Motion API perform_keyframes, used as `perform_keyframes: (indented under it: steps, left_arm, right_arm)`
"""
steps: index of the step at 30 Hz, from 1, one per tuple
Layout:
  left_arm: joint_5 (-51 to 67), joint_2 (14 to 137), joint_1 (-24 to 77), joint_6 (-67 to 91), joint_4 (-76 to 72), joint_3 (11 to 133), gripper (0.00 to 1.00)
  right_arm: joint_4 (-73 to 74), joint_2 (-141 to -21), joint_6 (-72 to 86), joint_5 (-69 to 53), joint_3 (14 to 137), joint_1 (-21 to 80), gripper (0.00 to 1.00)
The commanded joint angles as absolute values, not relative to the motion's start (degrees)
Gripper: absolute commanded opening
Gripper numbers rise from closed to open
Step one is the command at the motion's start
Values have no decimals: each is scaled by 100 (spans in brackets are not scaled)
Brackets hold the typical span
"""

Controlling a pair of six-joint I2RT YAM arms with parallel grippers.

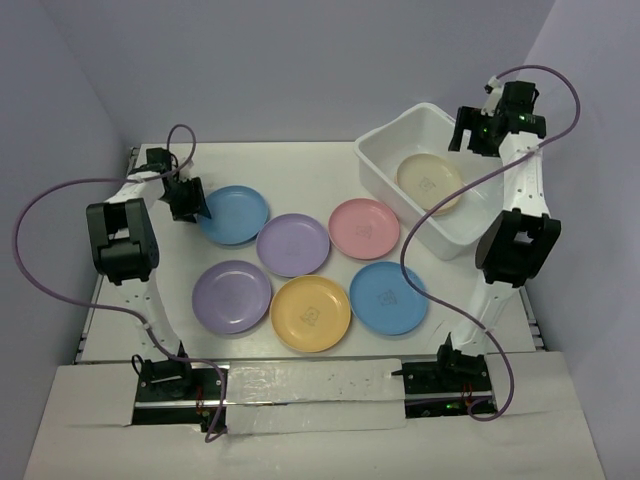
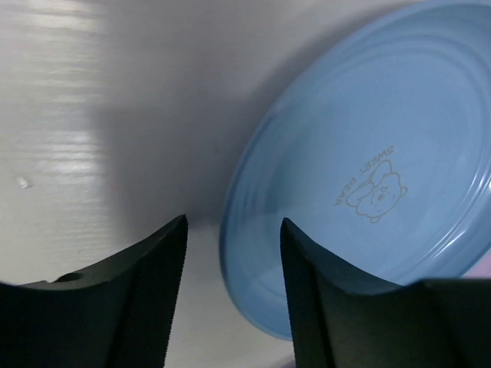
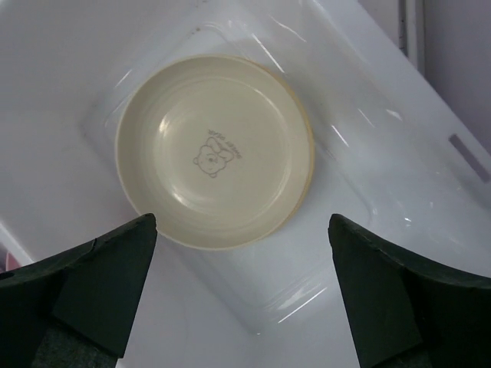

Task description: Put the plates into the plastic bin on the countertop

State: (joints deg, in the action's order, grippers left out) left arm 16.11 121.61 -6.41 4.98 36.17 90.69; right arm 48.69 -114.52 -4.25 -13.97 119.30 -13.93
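Left pincer (image 1: 190, 205) (image 2: 233, 222) is about half open and straddling the near-left rim of the blue plate (image 1: 235, 213) (image 2: 368, 176). One finger is over the plate, the other over bare tabletop (image 1: 300, 170), and there's a visible gap, so nothing is pinched. Right pincer (image 1: 470, 135) (image 3: 242, 222) hangs over the plastic bin (image 1: 380, 170) (image 3: 383, 130) with its jaws spread wide, holding nothing.

The surface is plain white with a low lip along the left edge, boxed in by pale lavender-grey walls (image 1: 300, 60).

The bin sits at an angle in the far right corner, with one beige plate (image 1: 430, 182) (image 3: 215, 149) lying flat in the bottom, bear mark up.

Out on the tabletop with that blue one are a purple plate (image 1: 293, 244), a pink plate (image 1: 364, 227), a second purple plate (image 1: 232, 296), a yellow plate (image 1: 311, 312) and a second blue plate (image 1: 388, 297). They're packed close, rims touching or nearly so.

A bare strip runs between the plates and the far wall. The pink plate sits just beside the bin's near wall.
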Motion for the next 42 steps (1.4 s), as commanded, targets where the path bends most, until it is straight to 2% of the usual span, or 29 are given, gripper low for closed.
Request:
perform_keyframes:
  steps: [1, 5, 7, 10, 14, 20, 32, 34, 37, 42]
  left_arm:
    - [1515, 12320, -433, 332, 3660, 9018, 42]
    - [1151, 12296, -457, 408, 3830, 9178, 10]
    - [1085, 12089, -504, 437, 3840, 9263, 0]
    - [1219, 11634, -674, 595, 3710, 9402, 0]
    - [2064, 10813, -800, 659, 3418, 9562, 0]
    - [3029, 10128, -356, 607, 3188, 9613, 0]
    - [3142, 9692, 755, 699, 3106, 9701, 0]
    - [3208, 9646, 852, 765, 3054, 9773, 0]
    - [3257, 9631, 908, 864, 3003, 9850, 0]
    - [3382, 9598, 940, 956, 2893, 9879, 0]
  right_arm:
    - [4690, -10916, -416, -1576, 12258, -668, 100]
    - [4644, -10878, -401, -1687, 12363, 75, 100]
    - [4611, -10907, -267, -1740, 12427, 510, 100]
    - [4544, -10968, -55, -1810, 12471, 1013, 100]
    - [4500, -11128, -9, -1916, 12734, 1662, 100]
    - [4463, -11553, 6, -1988, 13168, 2336, 100]
    - [4351, -11780, 130, -1751, 13350, 2766, 99]
    - [4351, -11793, 90, -1732, 13272, 2766, 93]
    - [4368, -11781, 55, -1667, 13172, 2769, 68]
    - [4403, -11751, -234, -1693, 13054, 2734, 40]
